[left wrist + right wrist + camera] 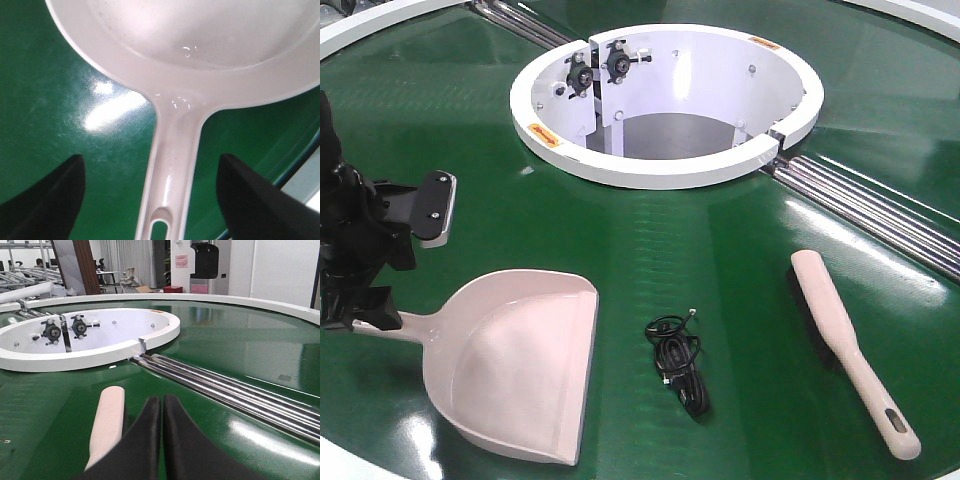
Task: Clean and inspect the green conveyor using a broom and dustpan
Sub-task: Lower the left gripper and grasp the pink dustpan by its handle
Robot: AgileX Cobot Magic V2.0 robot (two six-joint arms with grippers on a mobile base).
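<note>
Straddling the handle of the dustpan [520,360] at eight o'clock with jaws spread, the left gripper [151,159] should next close, while the right gripper [162,407] sits pinched together, empty, beside the broom [850,345].

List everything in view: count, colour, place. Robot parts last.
green conveyor: 1, glossy dark green with white rim, under everything
ring opening: 1, white, far middle of belt
metal rollers: one set, silver, running out from the ring
dustpan: 1, pale pink, near left on belt
black cable: 1, black, bundled between dustpan and broom
broom: 1, beige-pink, near right on belt
left claw: 1, black, open astride dustpan handle
right claw: 1, black, shut, beside broom
</note>
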